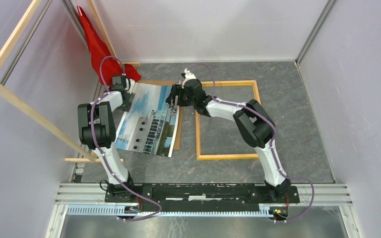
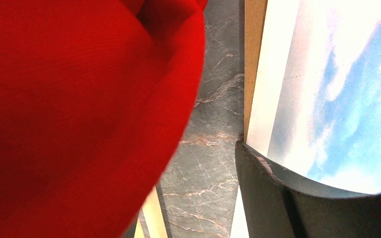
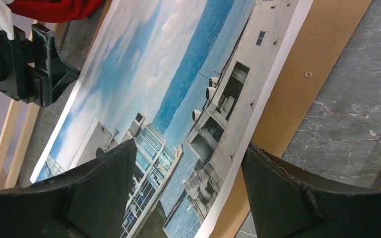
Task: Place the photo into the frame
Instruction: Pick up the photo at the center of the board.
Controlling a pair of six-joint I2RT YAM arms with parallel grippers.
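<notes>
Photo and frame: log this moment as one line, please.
photo face up on backing board, left of frame | frame empty on table | left gripper open at photo's far-left corner | right gripper open over photo's right edge

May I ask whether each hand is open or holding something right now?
Left hand: cannot tell; red cloth hides one finger.
Right hand: open above the photo, holding nothing.

Bottom of the picture: right gripper [image 3: 188, 153], fingers spread wide, astride the white right edge of the photo [image 3: 178, 74]. It lies face up over the brown backing board [image 3: 307, 59]. Upper left, left gripper [image 3: 39, 64] at its border.
</notes>
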